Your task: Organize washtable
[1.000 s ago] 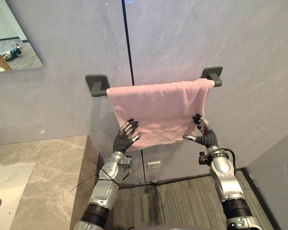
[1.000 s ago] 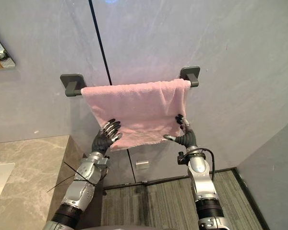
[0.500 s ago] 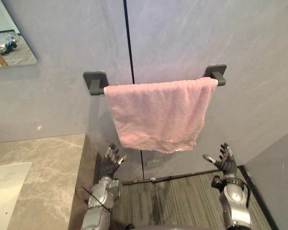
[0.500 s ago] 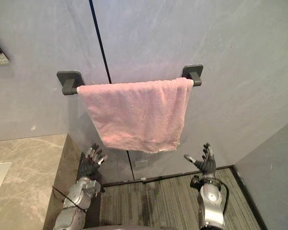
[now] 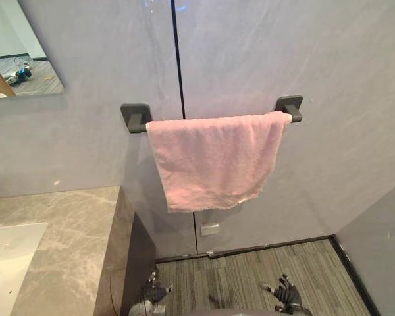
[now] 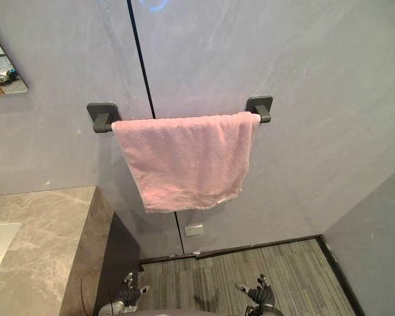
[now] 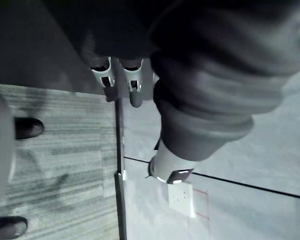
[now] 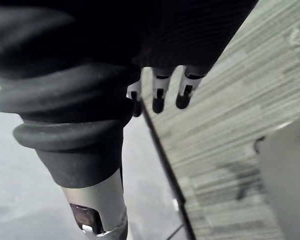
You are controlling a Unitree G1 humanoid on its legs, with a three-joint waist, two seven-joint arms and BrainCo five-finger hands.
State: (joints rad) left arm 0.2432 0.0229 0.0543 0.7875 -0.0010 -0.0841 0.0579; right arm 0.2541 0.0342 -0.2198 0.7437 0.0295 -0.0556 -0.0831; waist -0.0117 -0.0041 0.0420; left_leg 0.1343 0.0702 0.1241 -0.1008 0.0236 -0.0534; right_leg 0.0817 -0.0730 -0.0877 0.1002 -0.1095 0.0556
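pink terry towel (image 5: 214, 161) hangs flat over the dark wall rail (image 5: 138, 118), well above the left hand (image 5: 153, 293) and right hand (image 5: 284, 292), both low over the striped grey floor (image 5: 250, 270) with fingers loose and grasping nothing, white basin (image 5: 6, 253) set in the grey marble counter (image 5: 72, 224) at left, left wrist view bringing a white wall socket (image 7: 182, 198) up close.

Grey wall (image 5: 283, 52); striped carpet floor (image 5: 263, 270)

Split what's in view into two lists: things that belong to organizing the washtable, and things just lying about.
Job in hand:
pink towel, draped over the towel bar
marble countertop
sink
left hand and right hand, both open, low over the carpet

Just there:
mirror
wall socket
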